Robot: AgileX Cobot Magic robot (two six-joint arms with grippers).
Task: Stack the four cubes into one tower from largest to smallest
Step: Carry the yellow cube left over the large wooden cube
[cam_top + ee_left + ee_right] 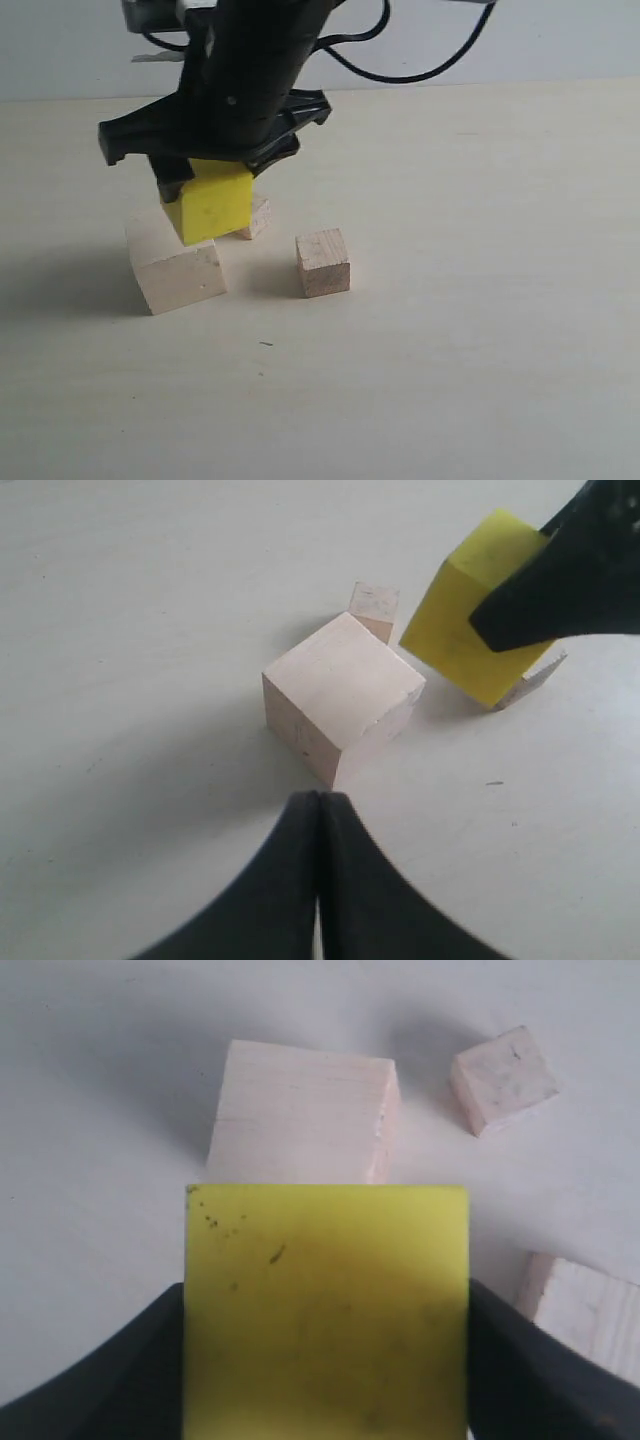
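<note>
My right gripper [208,186] reaches across to the left and is shut on the yellow cube [212,207], holding it tilted well above the table. The cube [325,1310] fills the space between both black fingers [90,1380]. It hangs by the upper right edge of the largest pale wood cube [176,270], which rests on the table. The smallest pinkish cube [257,218] sits behind the yellow one. Further right is the light-brown cube [323,262]. My left gripper [320,798] is shut and empty, a little short of the largest cube [340,695].
The cream tabletop [480,330] stretches wide to the right and front. Black cables [400,70] trail behind the right arm along the pale back wall. A small dark speck [265,344] lies in front of the cubes.
</note>
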